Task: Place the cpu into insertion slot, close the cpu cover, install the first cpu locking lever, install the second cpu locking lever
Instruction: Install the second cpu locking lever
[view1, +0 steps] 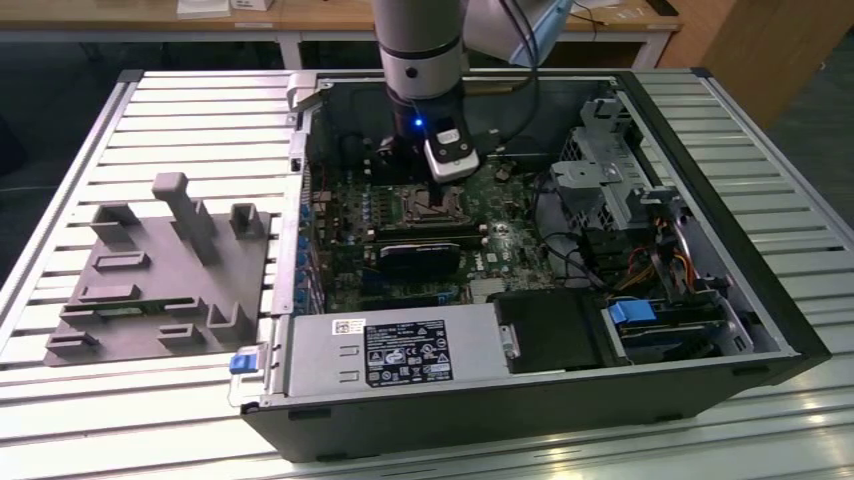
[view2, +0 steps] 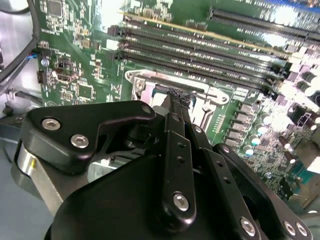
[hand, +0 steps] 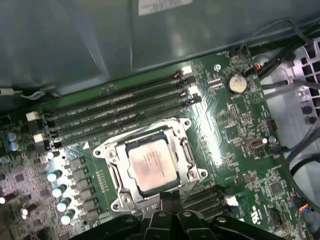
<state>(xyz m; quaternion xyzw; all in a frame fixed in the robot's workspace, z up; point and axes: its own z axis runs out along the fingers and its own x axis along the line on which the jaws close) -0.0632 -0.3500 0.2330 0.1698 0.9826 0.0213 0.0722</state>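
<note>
The computer case (view1: 534, 400) lies open on the slatted table (view1: 747, 430), with a grey holder block (view1: 160, 270) at its nine o'clock in the exterior view. The arm (view1: 420, 40) reaches down into the case over the motherboard (view1: 507, 240). The gripper (view1: 427, 195) hangs at about twelve o'clock of the silver power supply (view1: 387, 350), right over the insertion slot (view1: 427, 208). The first wrist view adds what the arm hides from outside. There the cpu (hand: 152, 165) sits flat in the insertion slot (hand: 120, 204), and the cpu cover (hand: 186, 150) lies down around it, its window framing the chip. The long memory slots (hand: 115, 112) run just beside it. The second wrist view looks along the fingers and shows the gripper (view2: 175, 95) pinched together, its tip at the edge of the cover's frame. It has no wire lever between the pads; whether either lever is latched cannot be told. The work looks to be at the levers. Doing that well would mean pressing near the lever's free end. It would also mean sweeping sideways under the hook without sliding onto the chip or the parts around the socket.
</note>
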